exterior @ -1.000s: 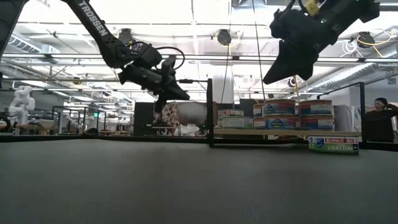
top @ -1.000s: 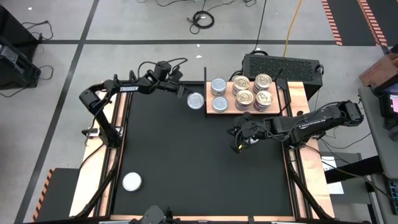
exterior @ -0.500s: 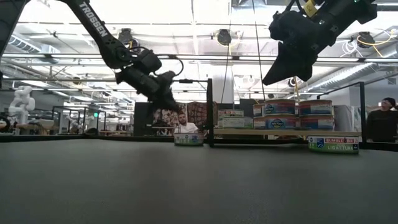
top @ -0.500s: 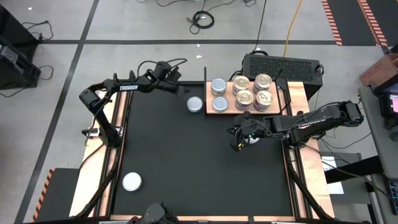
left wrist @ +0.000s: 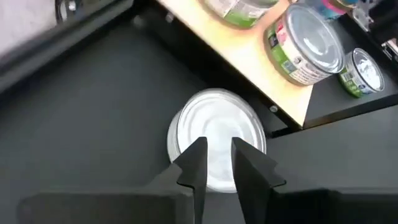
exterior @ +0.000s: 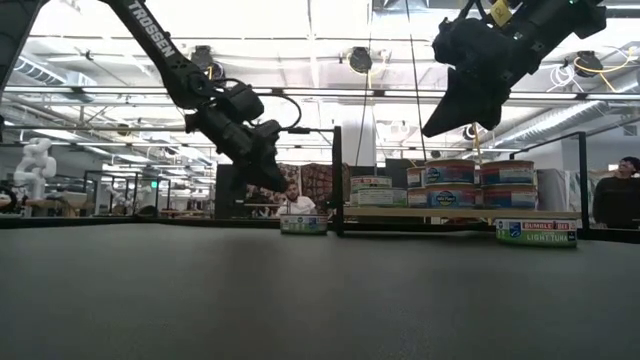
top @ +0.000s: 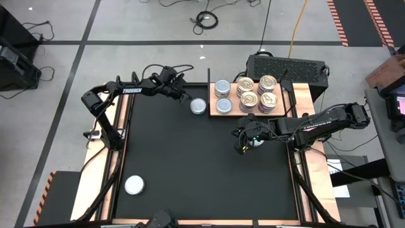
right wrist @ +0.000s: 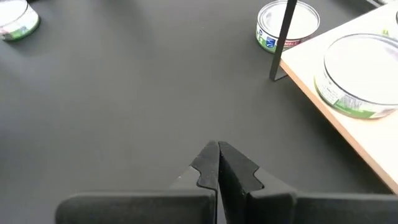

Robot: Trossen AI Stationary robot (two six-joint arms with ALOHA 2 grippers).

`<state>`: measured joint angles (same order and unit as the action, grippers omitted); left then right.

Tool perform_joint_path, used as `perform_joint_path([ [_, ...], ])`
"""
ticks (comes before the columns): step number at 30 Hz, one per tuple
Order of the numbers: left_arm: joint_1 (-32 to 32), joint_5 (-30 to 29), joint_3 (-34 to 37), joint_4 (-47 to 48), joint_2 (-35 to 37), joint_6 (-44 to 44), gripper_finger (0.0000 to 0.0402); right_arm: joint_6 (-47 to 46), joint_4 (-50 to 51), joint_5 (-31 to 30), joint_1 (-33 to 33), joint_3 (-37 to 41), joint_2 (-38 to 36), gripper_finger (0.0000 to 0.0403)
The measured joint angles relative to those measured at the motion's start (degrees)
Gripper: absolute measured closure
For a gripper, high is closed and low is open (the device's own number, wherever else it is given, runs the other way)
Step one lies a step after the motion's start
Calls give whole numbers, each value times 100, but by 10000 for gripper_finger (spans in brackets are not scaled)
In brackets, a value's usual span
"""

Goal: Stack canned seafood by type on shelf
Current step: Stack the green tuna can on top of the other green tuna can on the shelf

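In the high view, we cannot see the tin under the right end effector (top: 242,143) at six o'clock of the shelf (top: 223,112); the arm covers most of it. In the left wrist view, the green-labelled tin (left wrist: 239,7) on the shelf is cut off by the frame edge. In the low view, we cannot read the small print on the stacked tins (exterior: 468,184), and the far person (exterior: 620,200) is cut by the frame edge.

Right gripper (right wrist: 218,163) hung over the black mat (right wrist: 124,106), fingers pressed together. A silver-topped tin (right wrist: 357,73) sat on the wooden shelf (right wrist: 348,134); another (right wrist: 288,23) stood on the mat beyond a thin black post (right wrist: 283,38); a third (right wrist: 17,20) lay well apart.
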<state>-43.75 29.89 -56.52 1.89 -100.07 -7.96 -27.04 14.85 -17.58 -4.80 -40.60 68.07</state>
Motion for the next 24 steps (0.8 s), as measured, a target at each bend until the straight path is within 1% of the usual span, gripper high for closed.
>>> perform_joint_path([
  [3, 0, -6, -136, 595, -4, -11, 326, 414, -23, 11, 72, 0, 0, 403],
  [6, 3, -13, -322, 1053, -4, 128, 325, 699, -108, 22, 315, 0, 0, 403],
  [9, 46, -79, -477, 1280, -16, 137, 325, 811, -154, 333, 601, 0, 5, 403],
  [12, 74, -187, -686, 1729, -164, 153, 325, 826, -157, 548, 757, 0, 28, 403],
  [21, 74, -183, -1759, 2736, -1089, 410, 324, 933, -138, 601, 783, 0, 28, 403],
  [24, 74, -103, -2022, 2971, -1347, 438, 324, 926, -135, 601, 782, 0, 28, 403],
])
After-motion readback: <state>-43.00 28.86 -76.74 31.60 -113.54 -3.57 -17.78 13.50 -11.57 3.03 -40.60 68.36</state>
